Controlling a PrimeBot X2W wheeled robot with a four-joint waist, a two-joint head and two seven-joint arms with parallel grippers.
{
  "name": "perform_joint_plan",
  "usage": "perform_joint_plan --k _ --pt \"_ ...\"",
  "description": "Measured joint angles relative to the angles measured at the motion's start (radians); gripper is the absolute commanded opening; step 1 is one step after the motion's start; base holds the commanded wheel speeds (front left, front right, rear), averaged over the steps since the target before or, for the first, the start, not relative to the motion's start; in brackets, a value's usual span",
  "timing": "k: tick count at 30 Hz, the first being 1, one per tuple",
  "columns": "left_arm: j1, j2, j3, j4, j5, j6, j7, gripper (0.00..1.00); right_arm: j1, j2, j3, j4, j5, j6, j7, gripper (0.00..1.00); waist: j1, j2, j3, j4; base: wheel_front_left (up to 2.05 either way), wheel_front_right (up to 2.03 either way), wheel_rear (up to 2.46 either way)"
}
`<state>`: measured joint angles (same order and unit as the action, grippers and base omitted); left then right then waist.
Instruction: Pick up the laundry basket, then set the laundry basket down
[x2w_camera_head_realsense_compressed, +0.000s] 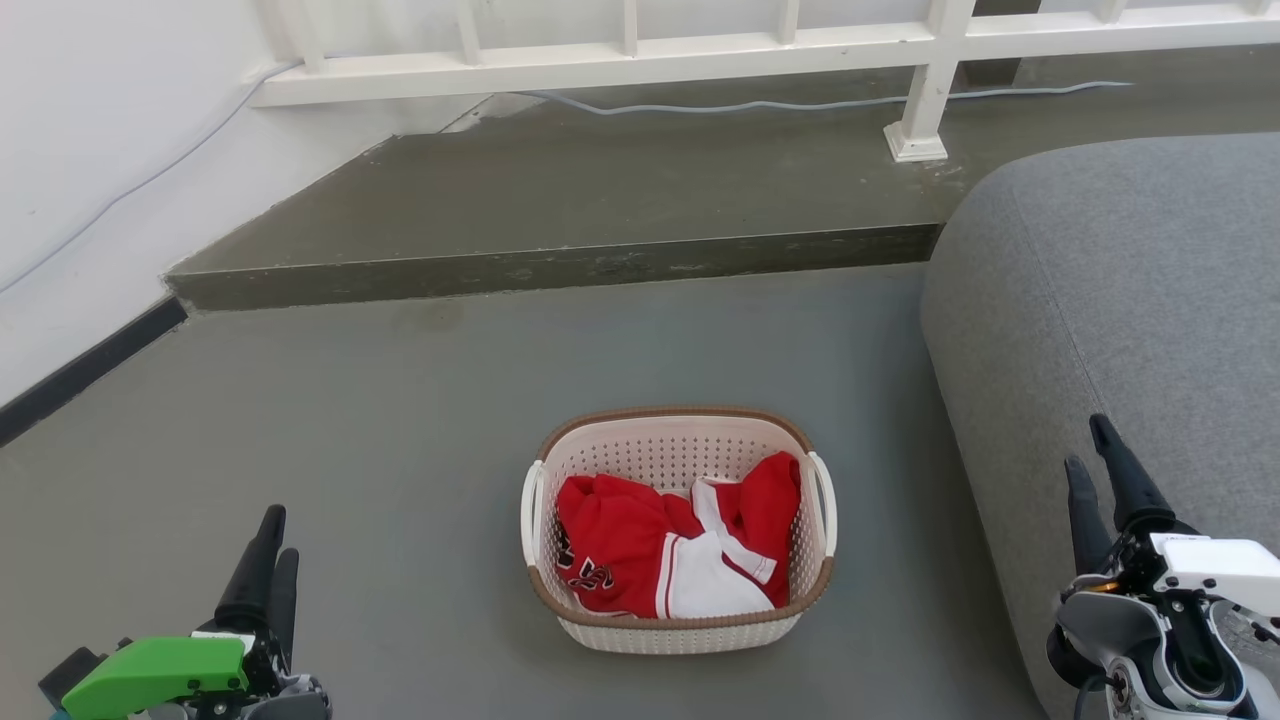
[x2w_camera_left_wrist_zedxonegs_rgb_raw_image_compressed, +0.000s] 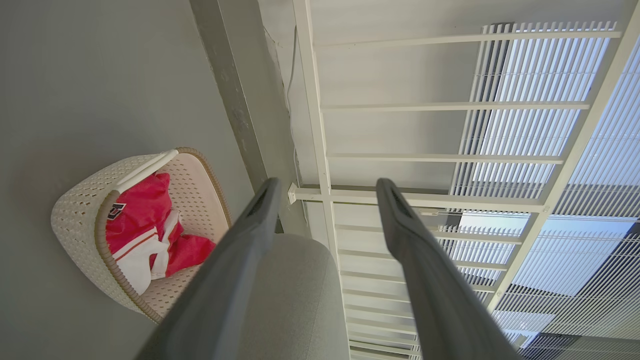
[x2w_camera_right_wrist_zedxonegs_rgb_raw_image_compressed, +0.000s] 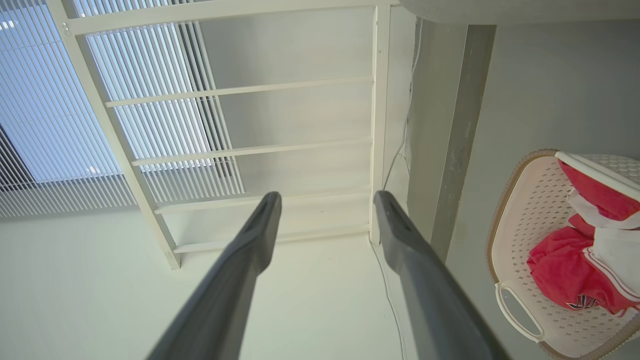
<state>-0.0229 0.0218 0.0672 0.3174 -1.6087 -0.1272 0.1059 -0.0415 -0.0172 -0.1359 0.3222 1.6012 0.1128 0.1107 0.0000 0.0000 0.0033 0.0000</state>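
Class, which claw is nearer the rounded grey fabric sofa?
Right. The right claw is at the grey sofa's near edge; the left claw is far off, across the cream perforated plastic laundry basket.

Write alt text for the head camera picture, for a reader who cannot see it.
A cream laundry basket with a brown rim, holding red and white clothes, sits on a grey floor. The robot's left hand and right hand are at the lower corners, both empty and clear of it. A grey sofa is at the right.
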Motion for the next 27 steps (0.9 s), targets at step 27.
perform_joint_plan --k 27 --pt "-0.004 0.025 -0.051 -0.080 0.102 0.000 -0.081 1.00 -0.005 -0.024 0.078 -0.097 -0.106 0.000 -0.077 1.00 0.0000 0.0000 0.005 -0.001 0.00 0.00 0.00"
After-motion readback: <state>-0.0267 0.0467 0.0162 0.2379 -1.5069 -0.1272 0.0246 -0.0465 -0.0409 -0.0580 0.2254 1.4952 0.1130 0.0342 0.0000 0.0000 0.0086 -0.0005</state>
